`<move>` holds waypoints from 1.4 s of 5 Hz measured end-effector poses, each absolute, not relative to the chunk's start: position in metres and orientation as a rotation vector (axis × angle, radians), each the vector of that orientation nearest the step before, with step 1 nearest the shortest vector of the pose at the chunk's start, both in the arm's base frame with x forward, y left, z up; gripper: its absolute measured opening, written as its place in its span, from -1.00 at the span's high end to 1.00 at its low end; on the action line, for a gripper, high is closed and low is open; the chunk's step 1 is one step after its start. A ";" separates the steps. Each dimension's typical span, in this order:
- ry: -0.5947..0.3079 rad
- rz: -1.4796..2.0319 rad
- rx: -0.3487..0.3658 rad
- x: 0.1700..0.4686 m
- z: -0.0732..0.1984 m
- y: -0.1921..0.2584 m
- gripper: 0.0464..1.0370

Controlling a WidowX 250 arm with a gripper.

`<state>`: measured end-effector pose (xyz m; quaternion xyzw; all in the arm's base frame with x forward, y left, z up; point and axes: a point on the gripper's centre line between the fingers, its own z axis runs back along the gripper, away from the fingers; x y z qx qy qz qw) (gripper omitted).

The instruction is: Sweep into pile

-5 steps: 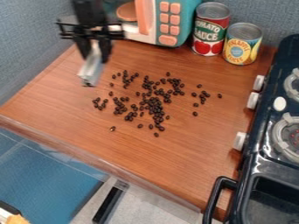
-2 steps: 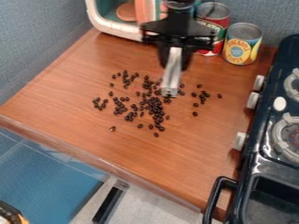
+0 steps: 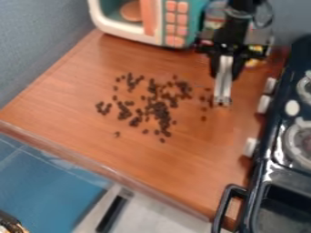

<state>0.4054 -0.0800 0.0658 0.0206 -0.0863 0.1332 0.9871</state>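
Note:
The black gripper (image 3: 226,68) hangs at the upper right of the wooden top, in front of the cans, shut on a narrow silver tool (image 3: 223,91). This tool points down, its lower end just right of a few scattered beans (image 3: 204,108). Many small dark beans (image 3: 159,111) lie across the middle of the surface, densest near its centre, with looser clusters to the left and upper left. Part of the right-hand beans may be hidden behind the tool.
A toy microwave (image 3: 157,27) stands at the back. Two cans are partly covered by the arm at the back right. The dark toy stove (image 3: 279,150), with white knobs and a black handle (image 3: 224,205), borders the right side. Bare wood (image 3: 182,168) lies in front of the beans.
The gripper and silver tool have moved right across the back of the surface, from the upper left, over the beans, to their right side. The beans show no clear shift.

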 end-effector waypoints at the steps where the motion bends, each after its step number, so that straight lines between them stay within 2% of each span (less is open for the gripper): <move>1: -0.137 0.249 0.055 0.410 0.047 -0.083 0.33; 3: -0.109 0.212 0.026 0.398 0.032 -0.102 0.33; 5: -0.119 0.214 0.001 0.399 0.030 -0.107 0.33; 7: -0.116 0.185 -0.013 0.393 0.018 -0.106 0.33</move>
